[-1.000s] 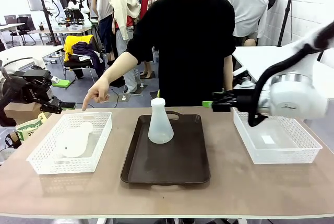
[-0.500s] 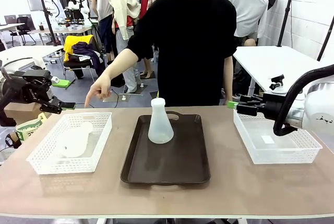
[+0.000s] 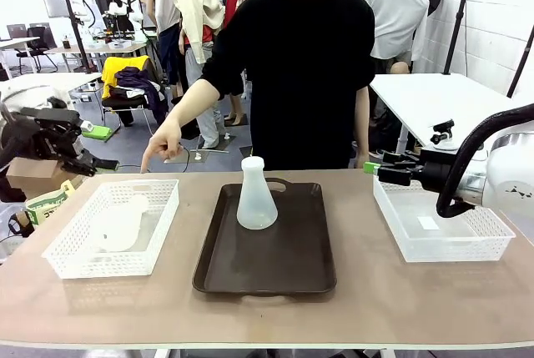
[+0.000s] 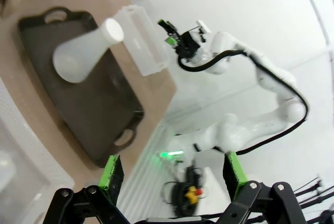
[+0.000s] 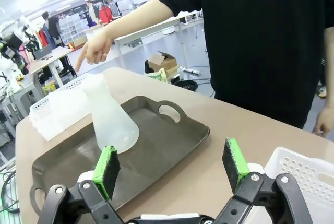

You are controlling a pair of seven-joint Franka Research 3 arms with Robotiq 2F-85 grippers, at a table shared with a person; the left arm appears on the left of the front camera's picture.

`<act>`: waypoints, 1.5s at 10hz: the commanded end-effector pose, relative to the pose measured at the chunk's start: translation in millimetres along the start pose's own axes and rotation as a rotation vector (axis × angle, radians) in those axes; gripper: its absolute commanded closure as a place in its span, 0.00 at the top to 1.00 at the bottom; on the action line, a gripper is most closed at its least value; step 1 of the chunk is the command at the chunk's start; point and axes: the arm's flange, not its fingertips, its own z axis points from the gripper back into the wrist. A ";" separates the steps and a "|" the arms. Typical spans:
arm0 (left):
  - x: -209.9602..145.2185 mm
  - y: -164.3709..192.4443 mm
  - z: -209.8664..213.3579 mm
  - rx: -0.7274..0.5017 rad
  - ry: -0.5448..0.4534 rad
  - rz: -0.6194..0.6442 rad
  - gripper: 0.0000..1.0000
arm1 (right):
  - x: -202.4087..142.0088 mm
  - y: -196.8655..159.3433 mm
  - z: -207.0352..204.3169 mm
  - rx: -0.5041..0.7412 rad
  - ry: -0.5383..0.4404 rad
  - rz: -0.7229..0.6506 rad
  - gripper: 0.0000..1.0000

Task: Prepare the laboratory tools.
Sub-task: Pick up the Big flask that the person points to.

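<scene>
Front view faces across table [image 3: 375,300]; all 3 share the flask [image 3: 255,204].

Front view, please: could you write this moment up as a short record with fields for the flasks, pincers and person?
Upright flask: standing on the dark tray, far half
Second flask: lying in the left basket
Left pincer: open, empty, near the left basket's far left corner
Right pincer: open, empty, beside the right basket
Person's hand: pointing down towards the left basket
</scene>
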 end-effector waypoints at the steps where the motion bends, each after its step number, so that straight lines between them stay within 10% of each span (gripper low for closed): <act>1: 35.1 -44.3 18.7 0.339 0.017 -0.262 1.00 | 1.5 -0.9 -0.9 -0.001 0.013 0.004 1.00; 4: 80.4 -55.8 7.6 0.790 0.247 -0.399 1.00 | 1.5 -0.9 -0.9 -0.001 0.013 0.004 1.00; 8: 89.0 14.4 -63.5 1.102 0.527 -0.377 1.00 | 1.5 -0.9 -0.9 -0.001 0.013 0.004 1.00; 12: 72.2 56.9 -91.2 1.132 0.527 0.004 1.00 | 1.5 -0.9 -0.9 -0.001 0.013 0.004 1.00; 15: 79.9 85.1 -93.9 1.129 0.291 0.103 1.00 | 1.5 -0.9 -0.9 -0.001 0.013 0.004 1.00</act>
